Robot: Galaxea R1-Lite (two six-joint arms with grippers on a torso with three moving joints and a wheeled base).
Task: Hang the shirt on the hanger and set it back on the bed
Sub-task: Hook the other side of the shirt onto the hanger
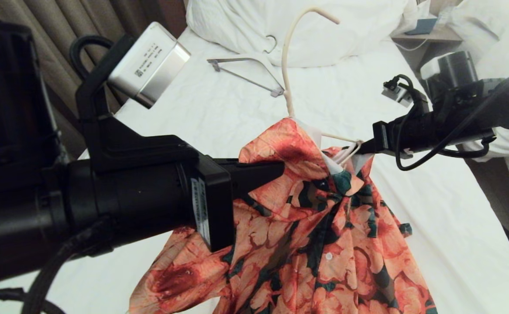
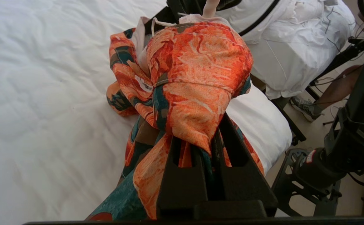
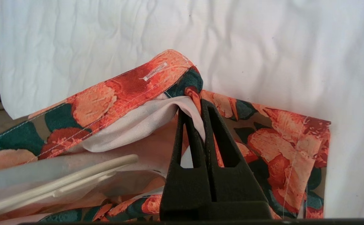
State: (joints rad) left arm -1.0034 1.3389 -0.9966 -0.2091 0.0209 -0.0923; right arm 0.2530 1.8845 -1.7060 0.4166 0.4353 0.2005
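Left end effector [image 1: 276, 172] comes in from the near left, clamped shut on the shirt [image 1: 315, 226] at its left shoulder, cloth bunched between the closed fingers [image 2: 182, 156]. The shirt hangs in mid-air over the bed [image 1: 193, 117], its lower part trailing toward the near edge. Up through the collar pokes the hanger [image 1: 286, 65], hook pointing at the far pillows. Behind it, a second hanger [image 1: 245, 72] lies flat on the sheet. Over on the right, the right end effector [image 1: 361, 147] is closed on the shirt's front edge beside the collar, right at the hanger's arm. The risk, as I read it: the right shoulder looks barely seated, so letting go too soon could slide the fabric off that arm, or tip the hanger out of the neck.
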